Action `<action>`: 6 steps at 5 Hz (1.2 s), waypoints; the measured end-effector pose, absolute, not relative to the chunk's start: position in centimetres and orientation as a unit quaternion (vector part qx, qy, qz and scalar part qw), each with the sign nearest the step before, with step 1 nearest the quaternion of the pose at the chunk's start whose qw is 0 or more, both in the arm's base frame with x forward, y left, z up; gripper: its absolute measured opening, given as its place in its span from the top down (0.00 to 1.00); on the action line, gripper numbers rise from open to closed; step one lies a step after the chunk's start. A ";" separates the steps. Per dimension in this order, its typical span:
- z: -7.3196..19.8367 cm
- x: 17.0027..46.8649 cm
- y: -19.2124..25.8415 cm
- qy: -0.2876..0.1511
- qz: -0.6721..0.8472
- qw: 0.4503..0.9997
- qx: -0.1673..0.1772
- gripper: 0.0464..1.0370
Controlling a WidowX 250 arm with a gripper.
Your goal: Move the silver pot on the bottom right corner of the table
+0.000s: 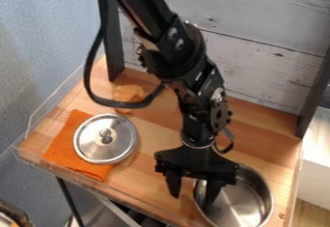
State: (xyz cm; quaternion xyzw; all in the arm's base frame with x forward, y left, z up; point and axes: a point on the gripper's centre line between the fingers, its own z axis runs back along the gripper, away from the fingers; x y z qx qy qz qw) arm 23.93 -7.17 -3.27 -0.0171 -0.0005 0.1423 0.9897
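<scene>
The wooden table (151, 129) is overhung by the black arm (145, 8). The claw (193, 199) is opened, its 2 fingers parted, with nothing gripped. The silver pot (241, 204) is placed at the bottom right, its left rim straddled by them. An orange cloth (60, 146) is partly covered by 1 lid (90, 141).

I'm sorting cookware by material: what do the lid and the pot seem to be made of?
Lid: polished metal, probably stainless steel, given its silvery shine.
Pot: likely the same, with bright reflections across its smooth inside.
</scene>
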 end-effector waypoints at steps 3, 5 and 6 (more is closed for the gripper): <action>1.5 24.6 -5.5 -0.056 0.153 0.986 -0.020 0.03; 3.0 24.6 -4.7 -0.077 0.170 0.982 -0.009 0.04; 3.0 24.7 -4.7 -0.078 0.170 0.982 -0.009 0.04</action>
